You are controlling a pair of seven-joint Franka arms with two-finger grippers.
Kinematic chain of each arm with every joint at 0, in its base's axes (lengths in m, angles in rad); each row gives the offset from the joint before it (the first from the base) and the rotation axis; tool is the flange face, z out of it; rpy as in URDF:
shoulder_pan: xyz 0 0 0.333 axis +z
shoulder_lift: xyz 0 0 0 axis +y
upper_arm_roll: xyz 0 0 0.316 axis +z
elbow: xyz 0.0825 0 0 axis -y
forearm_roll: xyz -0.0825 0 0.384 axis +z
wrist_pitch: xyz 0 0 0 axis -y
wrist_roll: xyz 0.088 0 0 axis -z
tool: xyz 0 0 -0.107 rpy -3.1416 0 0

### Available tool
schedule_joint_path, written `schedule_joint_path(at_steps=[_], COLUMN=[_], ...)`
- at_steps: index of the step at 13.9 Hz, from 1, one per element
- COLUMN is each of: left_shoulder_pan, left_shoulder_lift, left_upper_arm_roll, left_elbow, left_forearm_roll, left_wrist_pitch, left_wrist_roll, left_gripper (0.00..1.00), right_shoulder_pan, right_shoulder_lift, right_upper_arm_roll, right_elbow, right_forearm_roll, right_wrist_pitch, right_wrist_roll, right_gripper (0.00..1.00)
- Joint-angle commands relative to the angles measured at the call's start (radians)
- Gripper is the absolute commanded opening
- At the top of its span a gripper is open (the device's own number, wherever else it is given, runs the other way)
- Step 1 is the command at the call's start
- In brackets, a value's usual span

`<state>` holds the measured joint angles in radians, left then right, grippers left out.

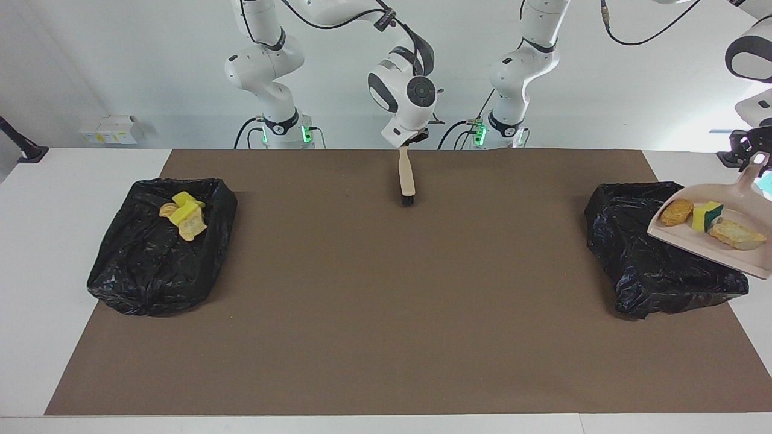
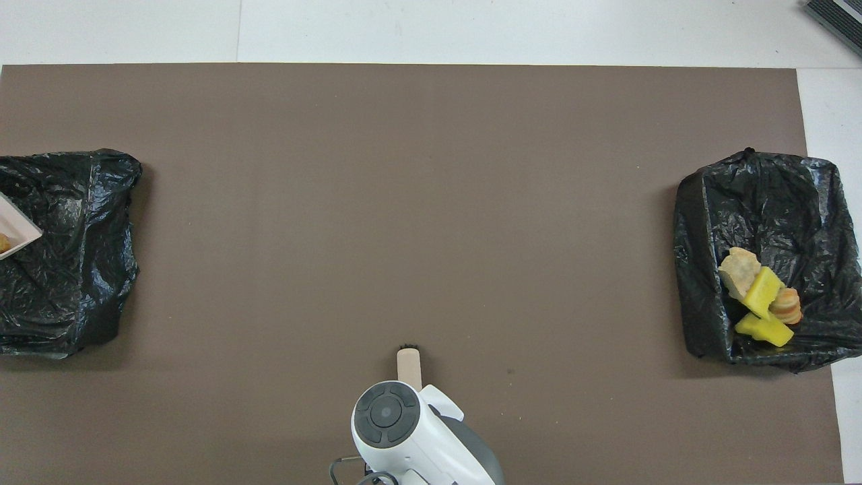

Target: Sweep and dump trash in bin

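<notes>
My left gripper [image 1: 754, 158] is shut on the handle of the beige dustpan [image 1: 721, 250] and holds it raised over the black-lined bin [image 1: 651, 265] at the left arm's end. In the pan lie two golden-brown pastries [image 1: 676, 212] and a yellow sponge wedge [image 1: 705, 218]. Only the pan's corner [image 2: 17, 229] shows in the overhead view, over that bin [image 2: 67, 249]. My right gripper [image 1: 409, 141] is shut on the handle of the beige brush [image 1: 407, 178], which hangs upright with its black bristles at the mat close to the robots. The brush also shows in the overhead view [image 2: 409, 364].
A second black-lined bin [image 1: 157, 259] at the right arm's end holds yellow wedges and pastries [image 1: 184, 216], also in the overhead view [image 2: 761, 296]. The brown mat [image 1: 386, 301] covers the table. A white box stands off the mat by the wall.
</notes>
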<state>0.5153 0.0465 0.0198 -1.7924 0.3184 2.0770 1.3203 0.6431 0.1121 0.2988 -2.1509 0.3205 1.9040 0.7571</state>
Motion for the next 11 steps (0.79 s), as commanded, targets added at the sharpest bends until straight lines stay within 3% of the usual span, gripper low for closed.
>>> schedule_joint_path(at_steps=[1,4,11], left_shoulder_pan=[-0.021,-0.086,-0.257], left_shoulder_lift=[0.015,0.012,0.001], left_upper_arm_roll=[-0.006,-0.009,-0.009], left_elbow=[0.024,0.019,0.018], left_forearm_roll=[0.191,0.342,0.672], left_wrist_pitch=[-0.001,-0.046,-0.115], left_wrist_roll=[0.013,0.013,0.023], left_gripper=[0.00,0.00,0.00], right_shoulder_pan=[-0.014,-0.026,-0.170], right_shoulder_lift=[-0.009,-0.012,-0.071], right_upper_arm_roll=[0.008,0.002,0.002], right_elbow=[0.009,0.069,0.221], right_forearm_roll=[-0.056,-0.063,-0.089], right_wrist_pitch=[-0.023,-0.120,-0.337], right_wrist_roll=[0.024,0.024,-0.050], right_gripper=[1.00,1.00,1.00])
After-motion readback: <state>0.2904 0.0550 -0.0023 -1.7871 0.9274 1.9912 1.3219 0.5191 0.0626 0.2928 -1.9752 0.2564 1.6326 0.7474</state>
